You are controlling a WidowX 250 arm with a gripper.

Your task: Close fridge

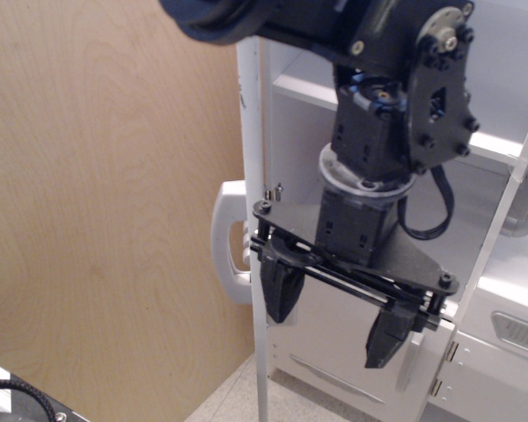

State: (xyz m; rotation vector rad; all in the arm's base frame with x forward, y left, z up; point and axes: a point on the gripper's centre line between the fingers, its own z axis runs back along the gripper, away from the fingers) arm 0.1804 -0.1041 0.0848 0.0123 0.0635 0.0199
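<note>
The white toy fridge stands open, and white shelves show inside it at the upper right. Its large door is swung out and seen edge-on as a white vertical strip. The door's handle sticks out to the left of that edge. My black gripper hangs in front of the fridge opening, pointing down, with its jaws open and empty. Its left finger is right beside the door's inner side; I cannot tell whether it touches. The dispenser panel is hidden.
A light wooden wall fills the left side behind the door. A white slanted bar and a white unit with a grey vent stand at the right. A black cable on a metal part lies at the bottom left.
</note>
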